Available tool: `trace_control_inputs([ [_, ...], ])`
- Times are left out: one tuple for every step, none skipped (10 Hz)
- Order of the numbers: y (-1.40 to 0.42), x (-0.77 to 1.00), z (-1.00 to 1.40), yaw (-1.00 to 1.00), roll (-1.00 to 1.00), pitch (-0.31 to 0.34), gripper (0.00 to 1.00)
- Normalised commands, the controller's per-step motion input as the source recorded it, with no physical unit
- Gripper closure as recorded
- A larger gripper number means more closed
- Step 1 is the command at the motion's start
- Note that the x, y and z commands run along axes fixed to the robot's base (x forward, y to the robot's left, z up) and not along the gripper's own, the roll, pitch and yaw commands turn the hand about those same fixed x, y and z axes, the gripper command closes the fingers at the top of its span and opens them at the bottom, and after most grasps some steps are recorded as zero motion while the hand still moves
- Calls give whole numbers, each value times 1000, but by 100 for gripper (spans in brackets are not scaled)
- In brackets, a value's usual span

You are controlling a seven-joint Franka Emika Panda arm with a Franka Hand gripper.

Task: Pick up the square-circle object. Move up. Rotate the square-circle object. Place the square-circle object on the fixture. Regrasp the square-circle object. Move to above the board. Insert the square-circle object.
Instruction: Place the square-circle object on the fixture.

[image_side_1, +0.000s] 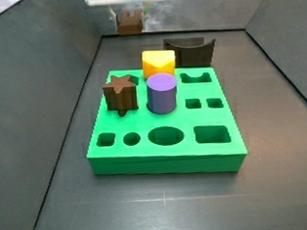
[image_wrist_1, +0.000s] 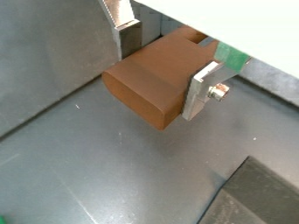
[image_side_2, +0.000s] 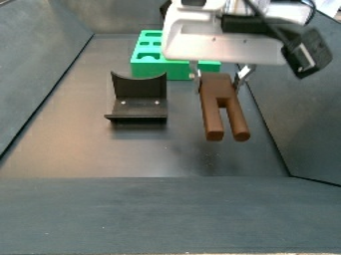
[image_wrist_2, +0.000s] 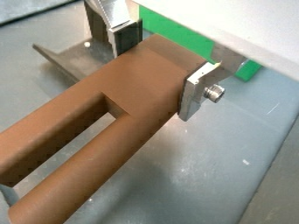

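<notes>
My gripper (image_side_2: 217, 70) is shut on the square-circle object (image_side_2: 222, 110), a long brown peg whose thick end sits between the silver fingers (image_wrist_2: 198, 87). In both wrist views the jaws press the block's two sides, with the gripper (image_wrist_1: 163, 63) around its wide end. The object's square and round prongs (image_wrist_2: 70, 166) stretch away from the board. The dark fixture (image_side_2: 135, 96) stands on the floor to the side, apart from the object. Behind the gripper lies the green board (image_side_2: 158, 55). In a side view the gripper (image_side_1: 131, 15) hangs beyond the board (image_side_1: 165, 136), near the fixture (image_side_1: 189, 51).
On the board stand a yellow block (image_side_1: 158, 63), a purple cylinder (image_side_1: 163, 93) and a brown star-shaped peg (image_side_1: 120, 93). Several shaped holes are cut along its front row (image_side_1: 163, 138). Grey sloping walls (image_side_2: 40, 90) enclose the floor.
</notes>
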Motion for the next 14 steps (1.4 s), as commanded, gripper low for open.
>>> trace_control_inputs([
  [0,-22,1000,-6,99,71,100],
  [-1,-24,1000,0,109,75,100],
  [-3,-28,1000,12,123,82,100],
  [-2,-31,1000,21,131,86,100],
  [-4,-30,972,30,146,90,100],
  [-5,-27,896,31,153,92,100],
  [-4,-22,742,31,144,93,100],
  [1,-16,622,27,126,90,100],
  [4,-8,453,25,106,92,100],
  [6,-4,367,22,101,95,100],
  [8,0,186,23,101,103,100],
  [-815,1000,-29,-279,-161,53,100],
  [-804,1000,-53,-269,-168,50,100],
  [-733,1000,-51,-185,-161,47,100],
])
